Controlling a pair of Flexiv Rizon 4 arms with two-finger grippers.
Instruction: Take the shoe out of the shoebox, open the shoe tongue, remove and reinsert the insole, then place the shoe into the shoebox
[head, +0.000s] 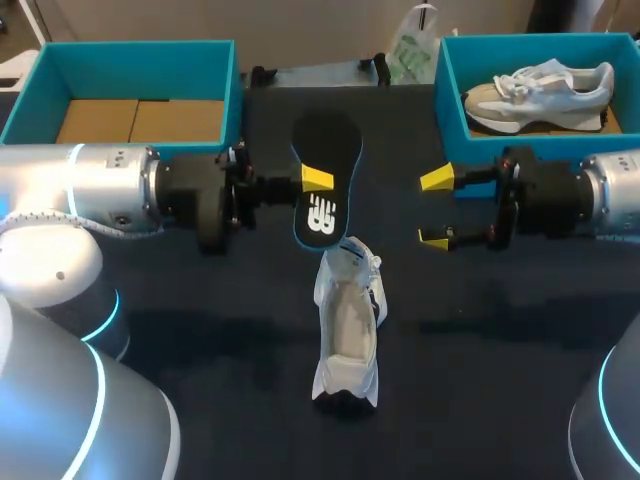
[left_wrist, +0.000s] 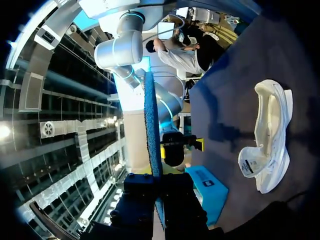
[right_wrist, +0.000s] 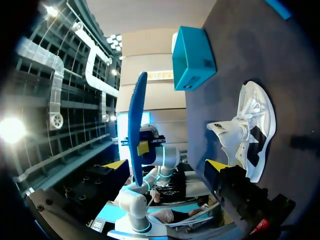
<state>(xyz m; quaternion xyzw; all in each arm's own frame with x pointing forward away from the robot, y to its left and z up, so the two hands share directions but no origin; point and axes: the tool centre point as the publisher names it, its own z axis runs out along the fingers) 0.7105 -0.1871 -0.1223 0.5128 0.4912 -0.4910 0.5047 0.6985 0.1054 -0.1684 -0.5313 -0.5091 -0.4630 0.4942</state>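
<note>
One black insole (head: 327, 150) clamped by its edge in the left fingers (head: 317, 178), lifted off the desk (head: 480, 380) at far centre. Just right of it, right fingers (head: 436, 180) spread apart, empty. Nearer, white shoe (head: 347, 330) standing on its sole at mid-desk.

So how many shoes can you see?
2. A white fabric sneaker stands on the dark table, in the middle; a grey-and-white sneaker lies inside the teal rectangular box at the right. None seems hidden.
</note>
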